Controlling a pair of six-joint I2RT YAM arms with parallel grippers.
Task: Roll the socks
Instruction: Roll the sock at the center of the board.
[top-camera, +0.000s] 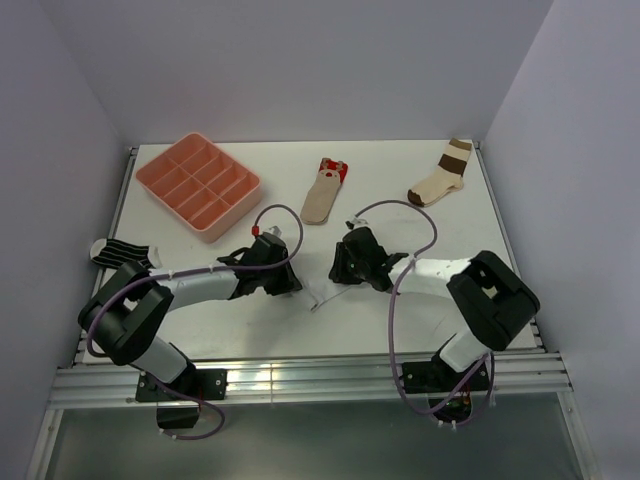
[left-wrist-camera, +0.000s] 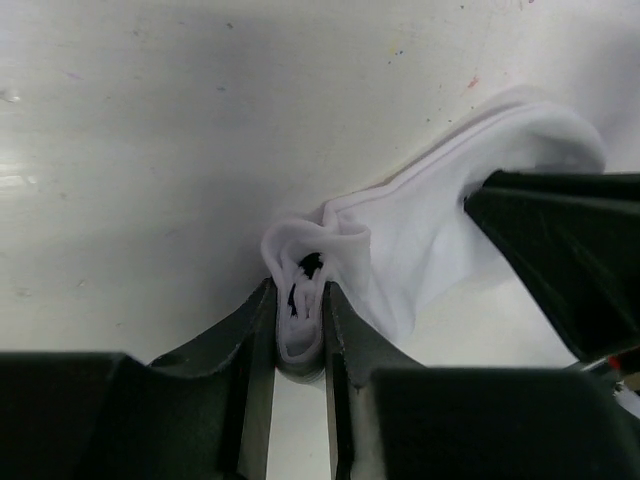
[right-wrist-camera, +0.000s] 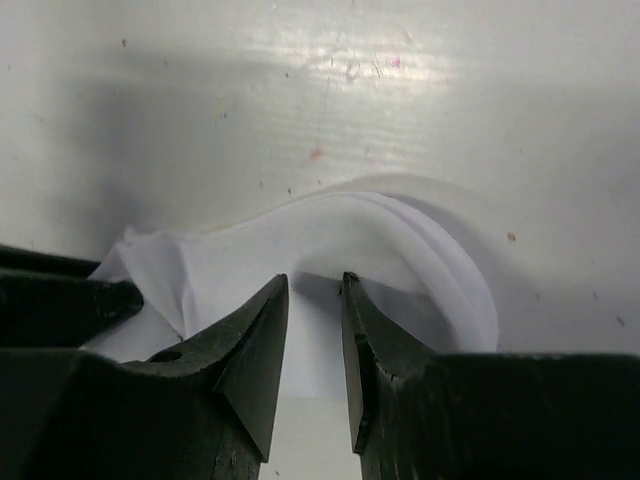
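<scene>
A white sock (left-wrist-camera: 420, 240) lies crumpled on the table between both arms, showing in the top view as a small pale strip (top-camera: 318, 294). My left gripper (left-wrist-camera: 298, 288) is shut on one bunched end of it, with a bit of black showing in the folds. My right gripper (right-wrist-camera: 315, 282) stands narrowly open, its tips against the sock's rounded other end (right-wrist-camera: 400, 240), and no fabric is visibly pinched. From above, the two grippers (top-camera: 287, 277) (top-camera: 340, 268) almost face each other. The tan sock with a red end (top-camera: 322, 195) lies flat farther back. The striped sock (top-camera: 120, 252) rests at the left edge.
A pink divided tray (top-camera: 198, 185) stands at the back left. A cream sock with brown bands (top-camera: 440, 176) lies at the back right. The right arm's dark finger (left-wrist-camera: 560, 250) fills the right side of the left wrist view.
</scene>
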